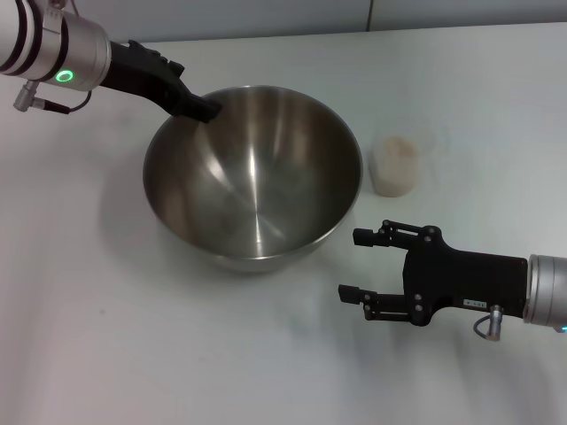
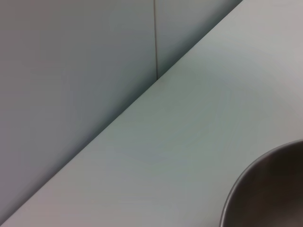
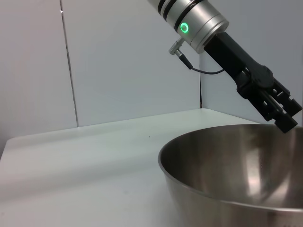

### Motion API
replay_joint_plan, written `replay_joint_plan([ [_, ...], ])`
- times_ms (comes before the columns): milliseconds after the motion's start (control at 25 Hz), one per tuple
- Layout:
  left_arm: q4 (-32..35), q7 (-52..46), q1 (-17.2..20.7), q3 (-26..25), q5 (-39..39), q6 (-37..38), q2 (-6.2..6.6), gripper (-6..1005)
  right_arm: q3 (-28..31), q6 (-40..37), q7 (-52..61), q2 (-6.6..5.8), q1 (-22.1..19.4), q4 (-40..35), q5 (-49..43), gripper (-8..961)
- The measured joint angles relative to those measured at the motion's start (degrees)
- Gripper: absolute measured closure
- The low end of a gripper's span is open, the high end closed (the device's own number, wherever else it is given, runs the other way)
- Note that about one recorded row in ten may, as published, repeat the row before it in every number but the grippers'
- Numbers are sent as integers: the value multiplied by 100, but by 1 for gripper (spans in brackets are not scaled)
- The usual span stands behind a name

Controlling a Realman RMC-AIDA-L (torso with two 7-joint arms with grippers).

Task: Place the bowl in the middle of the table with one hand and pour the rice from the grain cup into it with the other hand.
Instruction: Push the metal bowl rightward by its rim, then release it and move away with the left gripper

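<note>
Head view: bowl (image 1: 253,175) sits mid-tabletop (image 1: 133,354), left gripper (image 1: 202,108) at its far rim, jaws' state unclear. Grain cup (image 1: 395,165) of rice (image 1: 396,146) just beside bowl: light, thin-walled, likely slippery; grasp mid-wall. Right gripper (image 1: 365,265) near, jaws apart.

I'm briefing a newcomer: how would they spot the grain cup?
Find the big steel bowl on the white table. On its right, apart from it, stands the grain cup: small, clear plastic, holding pale rice, beyond the right gripper.
</note>
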Motion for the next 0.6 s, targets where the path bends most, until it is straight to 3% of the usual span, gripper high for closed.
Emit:
replay_joint_plan([
  [200, 95, 35, 89, -16, -99, 0, 0, 159, 0, 0, -1, 0, 0, 0, 30, 180],
  [360, 306, 86, 328, -58, -565, 77, 18, 159, 0, 0, -5, 0, 2, 0, 52, 180],
  [600, 776, 1156, 1396, -239, -2685, 385, 50, 160, 1, 0, -11, 0, 18, 0, 53, 180],
])
